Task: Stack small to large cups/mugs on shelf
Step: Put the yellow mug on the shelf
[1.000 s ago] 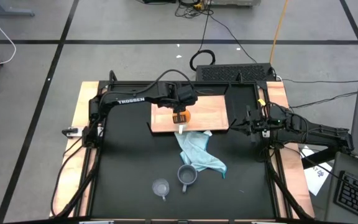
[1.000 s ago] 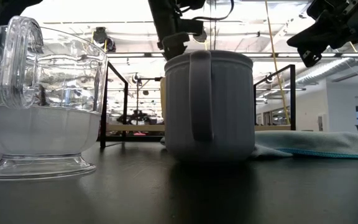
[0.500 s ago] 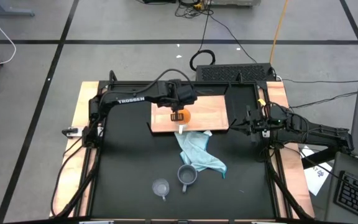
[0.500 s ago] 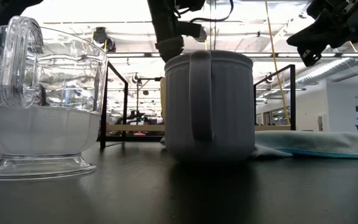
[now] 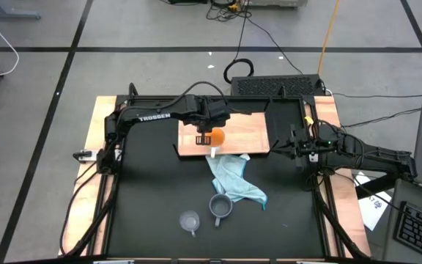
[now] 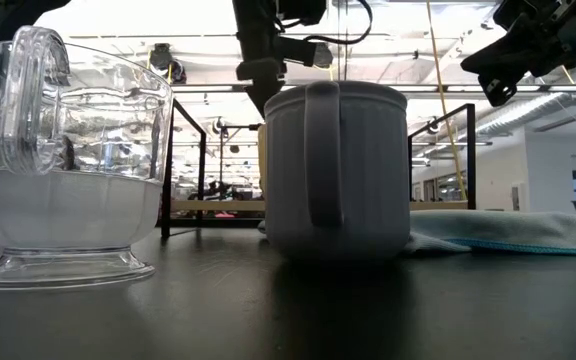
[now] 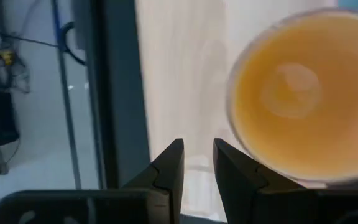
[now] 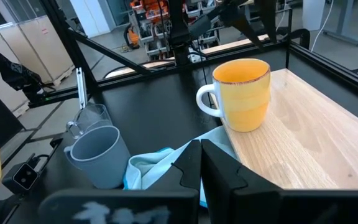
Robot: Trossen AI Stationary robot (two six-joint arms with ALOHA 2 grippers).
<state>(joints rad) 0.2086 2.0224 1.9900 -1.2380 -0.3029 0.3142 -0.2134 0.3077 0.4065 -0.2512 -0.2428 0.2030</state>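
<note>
1. Orange mug [image 5: 217,136] stands upright on the shelf [image 5: 251,130], white handle toward the light blue cloth [image 5: 233,178].
2. Left gripper [image 5: 205,130] has slid off the mug toward the board's left side; its fingers [image 7: 169,168], slightly parted, hold nothing.
3. Release looks finished, so the orange mug is placed.
4. Grey-blue mug [image 5: 220,207] and glass cup [image 5: 190,221] remain on the tabletop, near each other.
5. Right gripper [image 8: 199,152] waits pressed together beside the shelf's right end.

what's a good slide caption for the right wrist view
Orange mug upright on the shelf, grey-blue mug and cloth beside it.
</note>
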